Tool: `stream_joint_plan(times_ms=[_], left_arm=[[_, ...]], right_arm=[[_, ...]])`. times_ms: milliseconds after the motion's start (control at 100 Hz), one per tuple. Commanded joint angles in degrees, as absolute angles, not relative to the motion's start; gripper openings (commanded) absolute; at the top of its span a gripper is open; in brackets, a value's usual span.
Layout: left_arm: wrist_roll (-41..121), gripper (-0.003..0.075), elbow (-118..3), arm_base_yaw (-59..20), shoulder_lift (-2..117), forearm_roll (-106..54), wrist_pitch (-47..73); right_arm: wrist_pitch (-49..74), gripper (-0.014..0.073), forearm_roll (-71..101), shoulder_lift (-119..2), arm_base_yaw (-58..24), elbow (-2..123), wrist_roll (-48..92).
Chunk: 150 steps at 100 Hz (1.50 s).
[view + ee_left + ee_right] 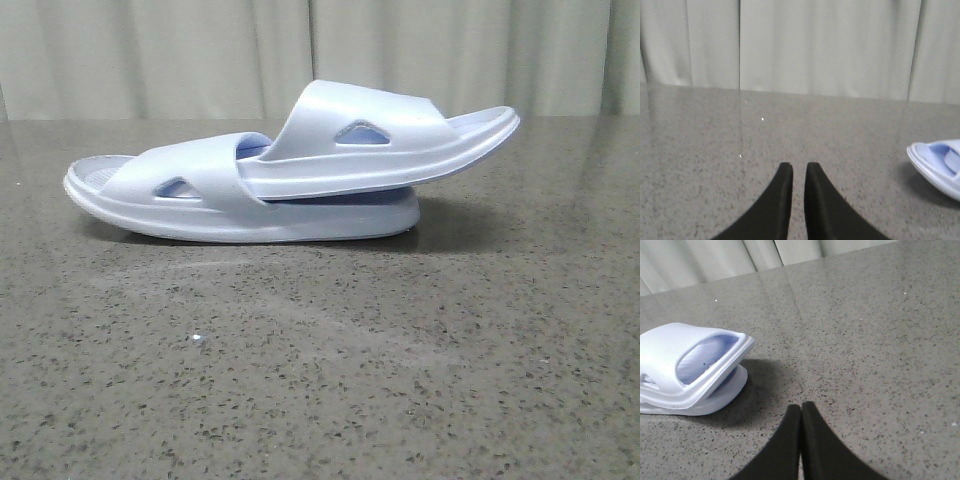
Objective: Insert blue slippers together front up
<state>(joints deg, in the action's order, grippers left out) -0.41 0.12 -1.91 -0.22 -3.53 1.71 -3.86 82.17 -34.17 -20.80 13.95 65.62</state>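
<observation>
Foam is what the blue slippers (pixel 290 175) look made of, the soft, puffy kind, pale blue with a bit of purple in it. They sit in the middle of the table (pixel 320 380), which is dark grey stone with lots of tiny specks and a dull shine. One slipper lies flat on the table. The other one is pushed in under its wide strap, and its far end sticks out to the right and tips up a little. Each strap is smooth and round on top, with a small triangle hole in the side. At the left end you can see little bumps on the part where a foot goes. I think these slippers are very light and squishy, so they would bend if you squeezed hard, but they would not break. The smooth foam may slip a bit, and a bump could slide the top one out of the bottom one. A good place to hold would be the thick sole edge or across a strap, with a soft squeeze. The left gripper (pixel 795 167) is off to the side of the pair, holding nothing, with just a thin gap between its black fingertips. Only the tip of one slipper shows near it. The right gripper (pixel 801 407) is near the other end of the pair, not touching, with its black tips pressed together and nothing between them. A pale curtain (pixel 320 50) hangs behind the table.
</observation>
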Motion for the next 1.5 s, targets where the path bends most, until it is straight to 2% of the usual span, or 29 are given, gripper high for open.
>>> stream_joint_plan(times_ms=[0, 150, 1490], left_arm=[[-1.13, 0.0015, 0.64, -0.45, -1.95, -3.89, -2.81], [-1.13, 0.0015, 0.75, 1.47, -1.95, -3.61, -1.87], [-1.02, 0.0015, 0.65, 1.48, -1.95, -2.84, -1.35]], right_arm=[[-4.35, -0.0078, 81.82, -34.07, -20.82, 15.49, 66.33], [-4.35, -0.0078, 81.82, -34.07, -20.82, 15.49, 66.33], [-6.01, -0.0078, 81.10, -34.07, -20.82, 15.49, 66.33]])
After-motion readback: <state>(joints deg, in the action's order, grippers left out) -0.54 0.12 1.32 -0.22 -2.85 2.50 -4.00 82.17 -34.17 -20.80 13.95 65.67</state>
